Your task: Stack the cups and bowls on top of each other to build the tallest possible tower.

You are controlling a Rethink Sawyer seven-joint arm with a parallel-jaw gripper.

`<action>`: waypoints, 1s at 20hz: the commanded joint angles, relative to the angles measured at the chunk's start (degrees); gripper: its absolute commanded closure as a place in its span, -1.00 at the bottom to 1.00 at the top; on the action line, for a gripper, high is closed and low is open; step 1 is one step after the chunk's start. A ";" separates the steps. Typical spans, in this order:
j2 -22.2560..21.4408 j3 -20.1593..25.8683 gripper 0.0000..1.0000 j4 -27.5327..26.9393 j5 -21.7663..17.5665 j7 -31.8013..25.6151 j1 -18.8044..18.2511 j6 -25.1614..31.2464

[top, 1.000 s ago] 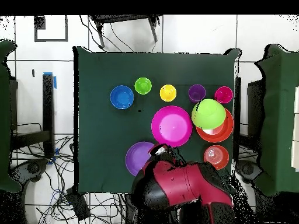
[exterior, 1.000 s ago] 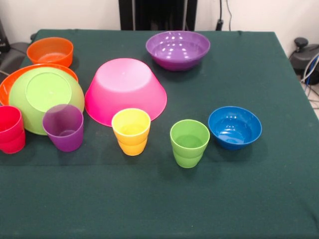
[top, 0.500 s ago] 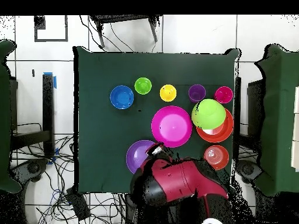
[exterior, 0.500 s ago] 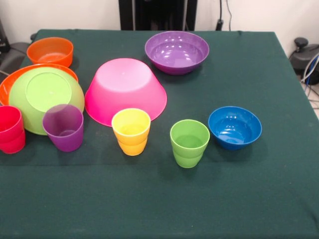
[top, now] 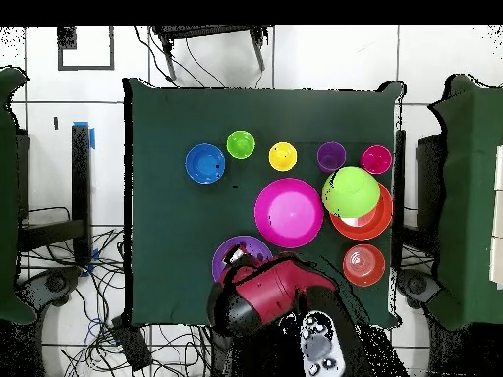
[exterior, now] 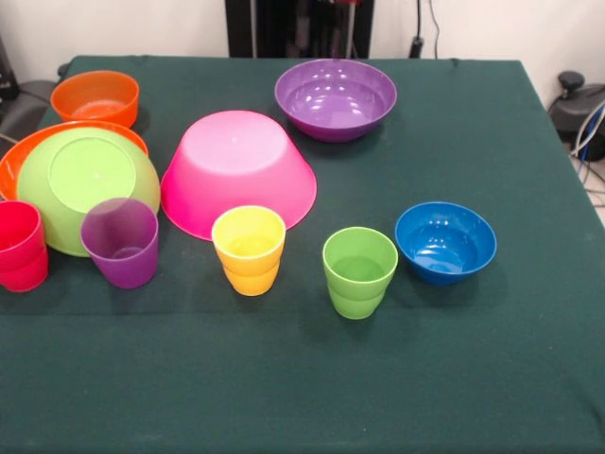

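Dark green cloth covers the table [exterior: 492, 142], and from the front most pieces sit apart, and no tower stands yet. My pink bowl [exterior: 236, 170] lies upside down mid-table, a broad base, I judge. Behind it the purple bowl [exterior: 336, 96] sits upright. At one side the lime green bowl [exterior: 85, 184] rests inverted and tilted on the large orange bowl [exterior: 24, 151], with the small orange bowl [exterior: 95, 96] behind. Along the near edge stand the red cup [exterior: 19, 244], purple cup [exterior: 121, 241], yellow cup [exterior: 250, 250] and green cup [exterior: 359, 271], then the small blue bowl [exterior: 445, 241]; all open upward, easy to grasp by the rim.

From overhead, my arm [top: 270, 295] overlaps the purple bowl's edge. I cannot tell whether my claw is apart or together.
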 commanded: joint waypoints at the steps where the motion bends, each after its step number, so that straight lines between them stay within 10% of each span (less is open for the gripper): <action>1: 18.41 -8.02 -1.00 -7.60 -4.41 4.36 6.89 -13.21; 8: 29.23 -16.95 -1.00 -13.10 1.98 2.00 13.75 -23.46; 20: 24.33 -15.95 -1.00 -7.69 4.37 1.87 14.16 -23.70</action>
